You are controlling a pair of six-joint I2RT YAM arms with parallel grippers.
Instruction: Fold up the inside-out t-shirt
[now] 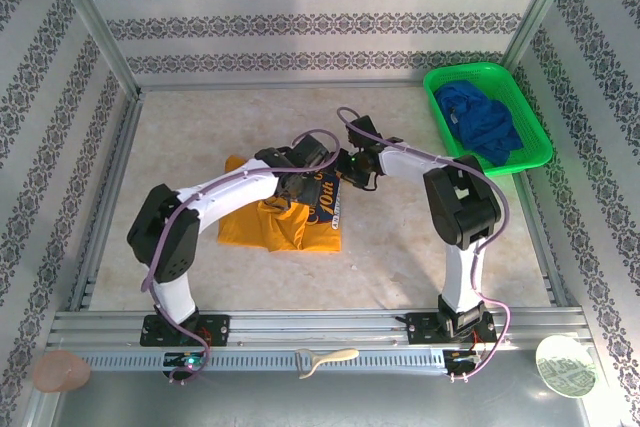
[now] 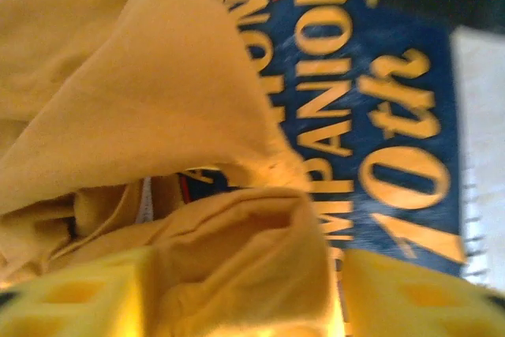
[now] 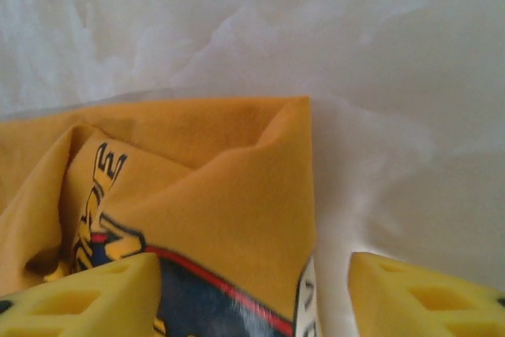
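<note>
Lying softly creased, the mustard t-shirt [image 1: 255, 229] bares navy print [image 2: 394, 140].

On the dark blue printed panel [image 2: 394, 116] of the mustard-yellow t-shirt [image 2: 142, 116], "10th" is written in yellow script, turned sideways in the left wrist view. Beside it the block letters "MPANION" can be read, the start of the word being covered by a fold. A further line is cut off at the frame edge, and only "OME" can be made out.
</note>
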